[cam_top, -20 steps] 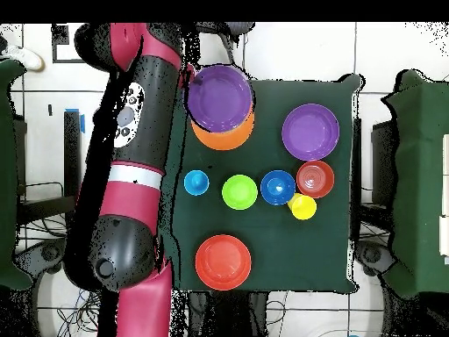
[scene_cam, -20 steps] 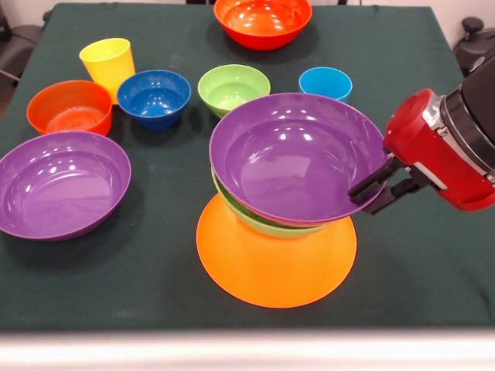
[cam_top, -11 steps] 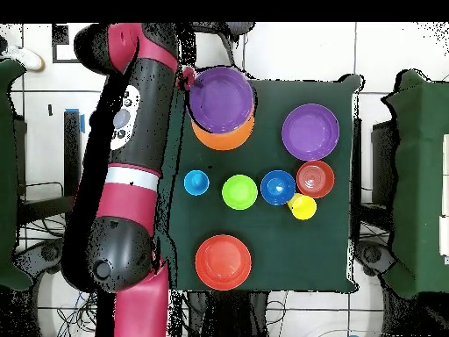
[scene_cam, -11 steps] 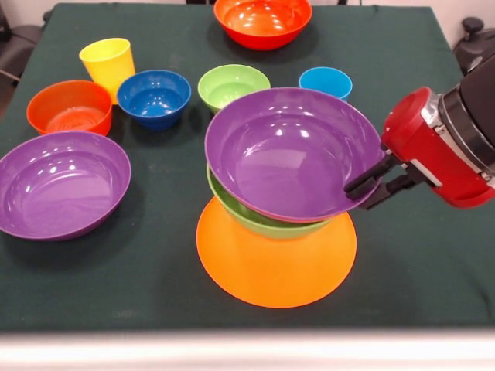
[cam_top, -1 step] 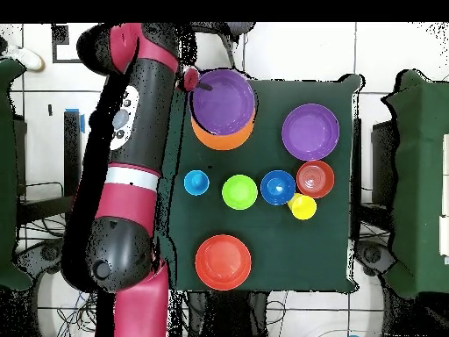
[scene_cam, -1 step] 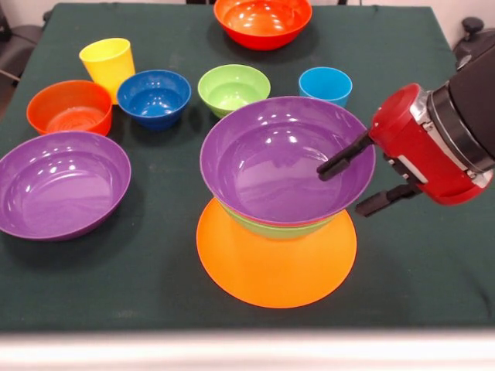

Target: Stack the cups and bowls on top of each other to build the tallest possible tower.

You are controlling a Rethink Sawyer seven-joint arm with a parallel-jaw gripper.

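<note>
**Green-cloth table: gripper spread across purple bowl rim**

Green table cloth (scene_cam, -1 step: 433, 278) carries the tower (scene_cam, -1 step: 276, 232): flat orange disc as base, green bowl (scene_cam, -1 step: 271, 226) on it, purple bowl (scene_cam, -1 step: 271, 166) nested on top. Gripper (scene_cam, -1 step: 348, 185) is spread wide, one finger (scene_cam, -1 step: 340, 158) inside the purple bowl's rim, the other outside, not clamping. Remaining bowls and cups stand apart.

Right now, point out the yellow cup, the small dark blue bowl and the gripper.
yellow cup (scene_cam, -1 step: 108, 66), front view, on its outer wall.
small dark blue bowl (scene_cam, -1 step: 153, 93), front view, on its inside.
gripper (scene_cam, -1 step: 343, 185), front view, midway between its fingertips.
</note>
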